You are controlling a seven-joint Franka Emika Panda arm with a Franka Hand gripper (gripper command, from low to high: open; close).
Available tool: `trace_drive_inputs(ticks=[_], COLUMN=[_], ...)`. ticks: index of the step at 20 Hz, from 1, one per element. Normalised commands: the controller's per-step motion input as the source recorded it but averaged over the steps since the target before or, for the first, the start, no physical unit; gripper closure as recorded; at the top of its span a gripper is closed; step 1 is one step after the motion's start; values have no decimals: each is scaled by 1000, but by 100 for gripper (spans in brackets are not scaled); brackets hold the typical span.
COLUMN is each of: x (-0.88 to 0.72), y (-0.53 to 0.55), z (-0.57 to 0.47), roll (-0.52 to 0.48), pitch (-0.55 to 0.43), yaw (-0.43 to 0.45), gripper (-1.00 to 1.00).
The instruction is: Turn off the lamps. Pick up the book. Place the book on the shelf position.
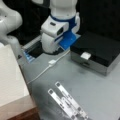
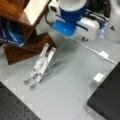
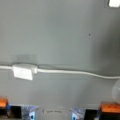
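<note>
Gripper not seen, state can't tell; wrist view: white cable [image 3: 75, 72] w/ switch [image 3: 23, 72] on grey table [image 3: 62, 32].

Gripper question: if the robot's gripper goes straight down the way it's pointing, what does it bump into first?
Probably the white cord with its switch, lying on the grey table right below in the wrist view. The gripper itself doesn't show clearly.

The arm's white wrist with its blue bracket [image 1: 67, 40] is hanging low over the grey tabletop [image 1: 100, 90], just beside the black-topped silver box [image 1: 96, 51]; the gripper's fingers are not showing. A white cable with an inline switch [image 1: 52, 62] is running from beside that box toward the book [image 1: 11, 75], which is standing tilted in the reddish-brown shelf [image 1: 25, 113]. Two silver perforated rails [image 1: 67, 101] are lying below the box.
</note>
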Motion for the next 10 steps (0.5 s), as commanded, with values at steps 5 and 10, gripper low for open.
trace_drive_inputs(ticks=[5,10], x=[-259,-175], y=[111,95], z=[-122,-138], roll=[28,28], pitch=[-247,-242], yaw=[-81,-78], gripper=[-100,-100])
